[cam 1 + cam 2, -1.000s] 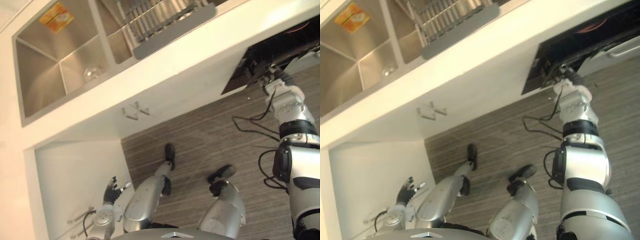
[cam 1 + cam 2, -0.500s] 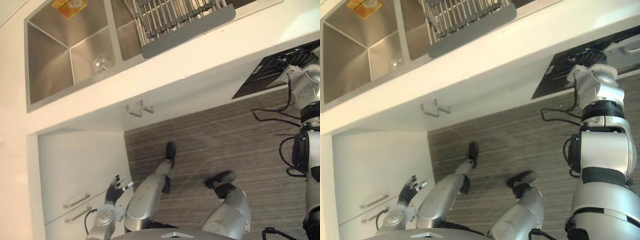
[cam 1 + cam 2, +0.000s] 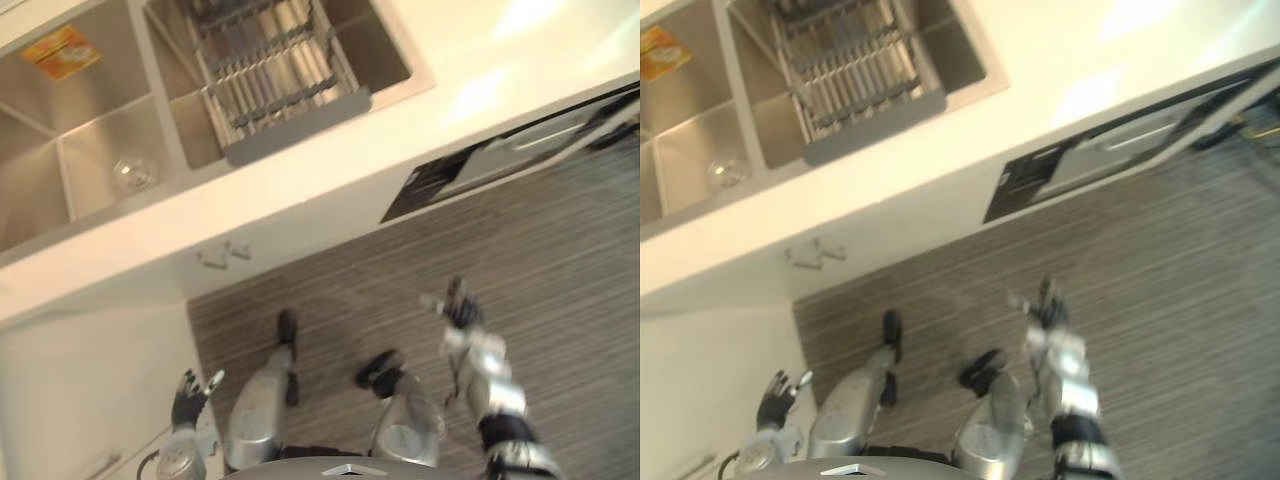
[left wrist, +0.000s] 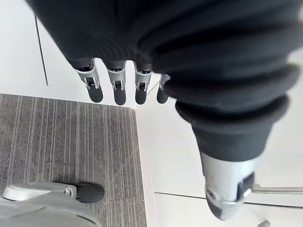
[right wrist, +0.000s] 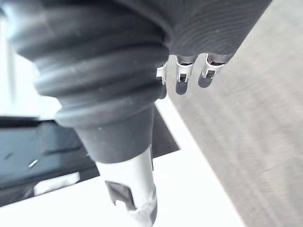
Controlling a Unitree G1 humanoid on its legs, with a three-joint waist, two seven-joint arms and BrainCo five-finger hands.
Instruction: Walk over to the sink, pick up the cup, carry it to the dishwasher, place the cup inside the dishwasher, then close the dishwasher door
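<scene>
The dishwasher (image 3: pixel 432 180) sits under the white counter as a long dark gap, with a pale panel (image 3: pixel 525 140) lying along it. My right hand (image 3: pixel 462 318) hangs open over the striped floor, well short of that gap. In the right wrist view its fingers (image 5: pixel 182 81) are straight and hold nothing, with the dark dishwasher front (image 5: pixel 42 151) behind. My left hand (image 3: pixel 188 400) is open low at the left, beside the white cabinet; its fingers (image 4: pixel 116 90) are straight and empty. No cup is in either hand.
The steel sink (image 3: pixel 90 160) is at the upper left, with a round shiny drain (image 3: pixel 131 174) in its basin. A dish rack (image 3: pixel 265 70) fills the basin beside it. The counter (image 3: pixel 480 60) runs across. White drawers (image 4: pixel 199 156) stand by my left hand. Grey floor lies to the right.
The whole view has swung. My right hand has come away from the dishwasher's dark opening and dropped back over the floor. The left hand has shifted a little sideways.
</scene>
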